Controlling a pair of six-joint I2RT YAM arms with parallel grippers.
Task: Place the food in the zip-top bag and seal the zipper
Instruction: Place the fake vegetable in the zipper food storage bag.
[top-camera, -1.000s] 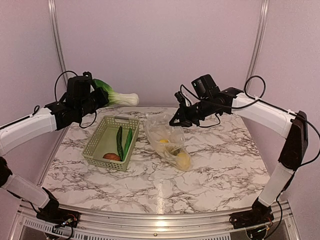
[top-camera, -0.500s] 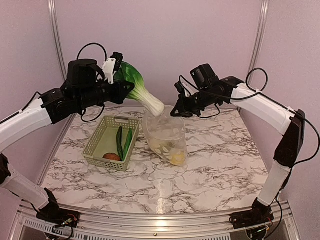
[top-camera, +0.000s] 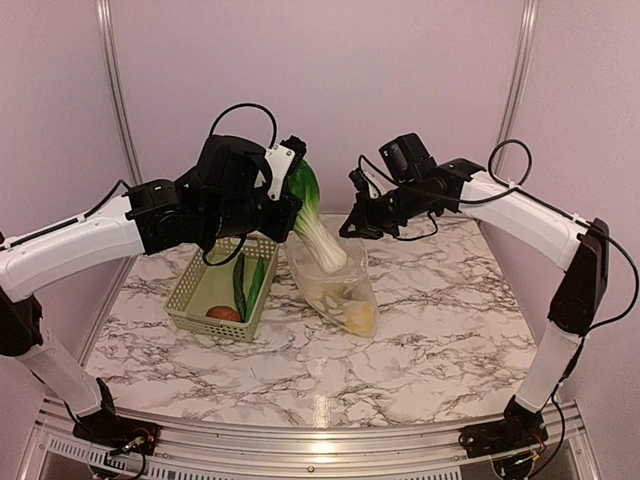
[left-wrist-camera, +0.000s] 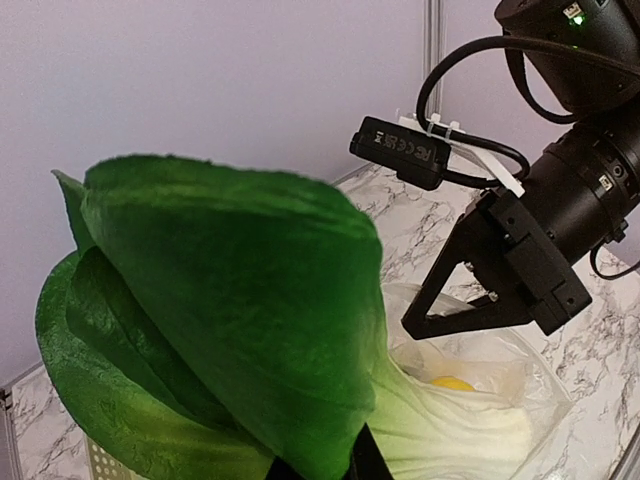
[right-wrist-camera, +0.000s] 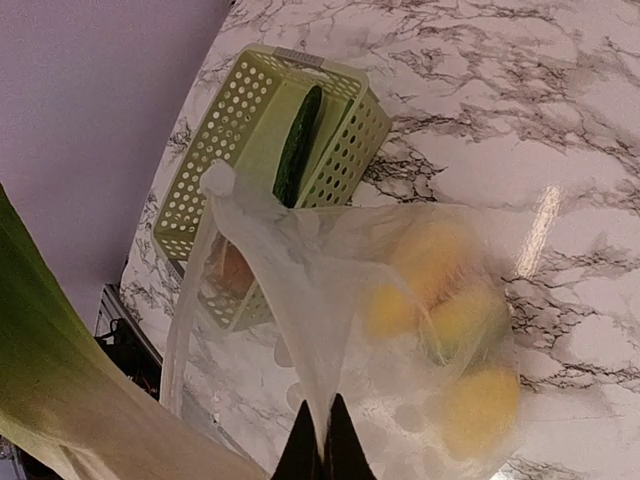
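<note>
Green bok choy (top-camera: 318, 225): I'm gripping it by its leafy top with my left end effector (top-camera: 292, 196), jaws closed on the leaves. The white stem points down into the mouth of the zip-top bag (top-camera: 345, 290), above the middle of the tabletop (top-camera: 450, 330).
Bag hold: my right end effector (top-camera: 352, 228) is pinched shut on the bag's upper edge, lifting the mouth toward the far edge. The bag's lower end sags onto the marble.
Done so far: the lemon (top-camera: 362, 318) and a few other yellowish pieces sit in the bottom of the bag.
Left to do: the bok choy looks only partly in, so I judge it needs lowering and letting go. Two long green pieces (top-camera: 247, 285) and the reddish-brown round one (top-camera: 223, 313) wait in the pale green basket (top-camera: 195, 262), left of the middle. The zipper is unsealed, and I cannot pick out the strip itself.
Left wrist view: close on the leaves, with a yellow piece showing past the stem inside the bag's mouth.
Right wrist view: it shows the film caught between my fingertips, the only clear sight of that pinch.
Top view: only here is the basket's full contents visible.
</note>
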